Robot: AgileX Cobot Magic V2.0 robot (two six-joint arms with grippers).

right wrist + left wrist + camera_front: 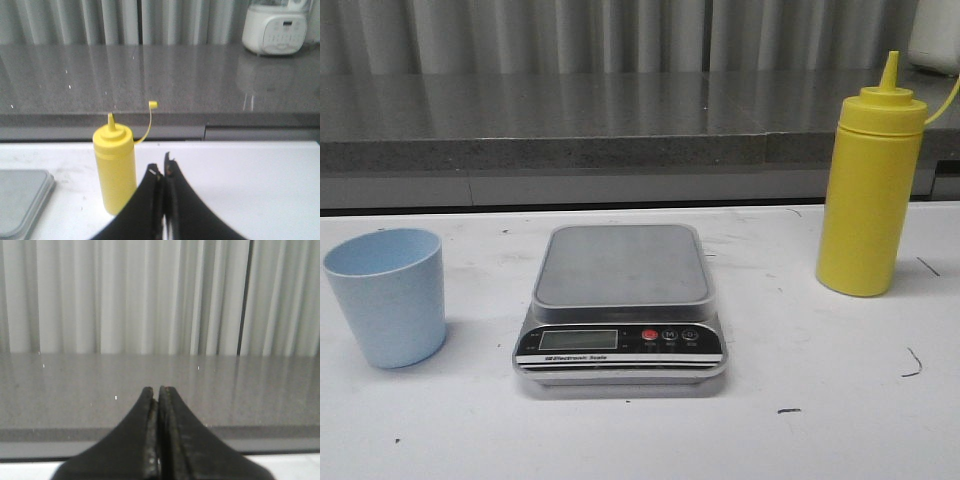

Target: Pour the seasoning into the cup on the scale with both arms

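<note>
Seasoning untouched: both grippers closed on nothing, left gripper (159, 440) facing the counter, right gripper (164, 200) high above the table and well away from the bottle (115, 170), not touching. Bottle stands upright on the table right of the scale (622, 300); cup (388, 296) sits left of it, platform bare. Risks: jaws need opening before any grasp; bottle is tall and narrow, a nudge could tip it; cap hangs off its tether so the nozzle looks open and could spill if squeezed early
</note>
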